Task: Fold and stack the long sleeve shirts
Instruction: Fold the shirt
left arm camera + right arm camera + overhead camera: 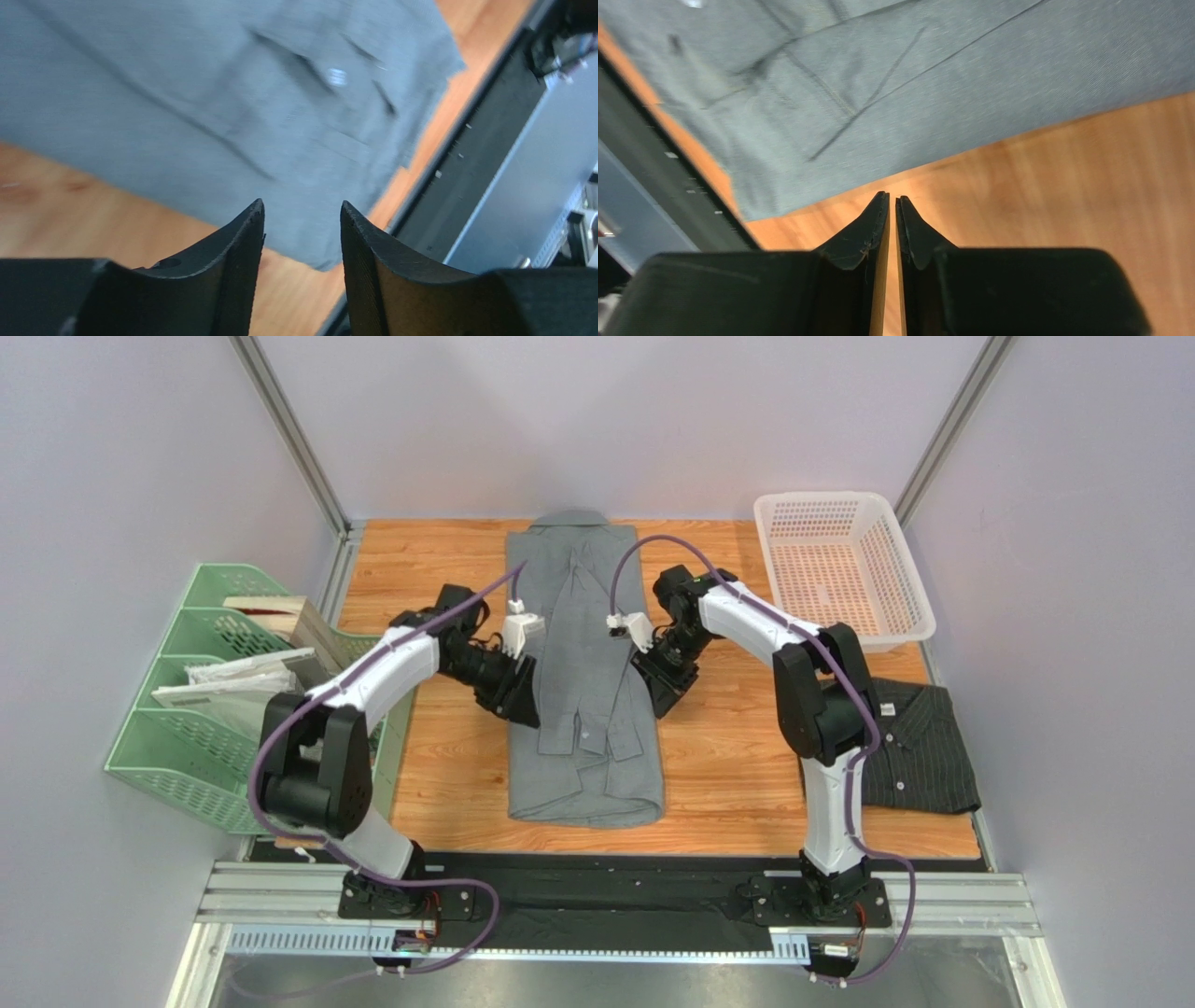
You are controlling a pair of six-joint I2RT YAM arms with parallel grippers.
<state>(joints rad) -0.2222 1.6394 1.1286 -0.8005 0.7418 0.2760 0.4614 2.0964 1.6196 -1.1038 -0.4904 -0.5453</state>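
My left end effector (302, 206) has its jaws apart with nothing between them, and it hangs just over the left long edge of the grey shirt (589, 770). My right end effector (892, 197) has its fingers all but together, with only a sliver of bare worktop (435, 742) showing through. It grips nothing and sits at the shirt's right long edge, with the cloth just ahead of its tips. The grey shirt lies flat between the two end effectors as a long narrow band. Its sides are turned in, the sleeves lie down the middle with the cuffs toward the near hem, and the collar is at the far end beyond both tools. I judge the side folds are done and the lengthwise fold comes next. For that I would take both end effectors to the near hem, open the right one, pinch a corner each, and carry the hem evenly toward the collar so the band does not skew. The cloth looks thin and limp, so a shallow pinch may slip. Out to the right of my right end effector, well apart, the dark striped shirt (919, 749) lies already folded, and I take it as the base of the stack. Beyond it stands a white basket (842, 567).
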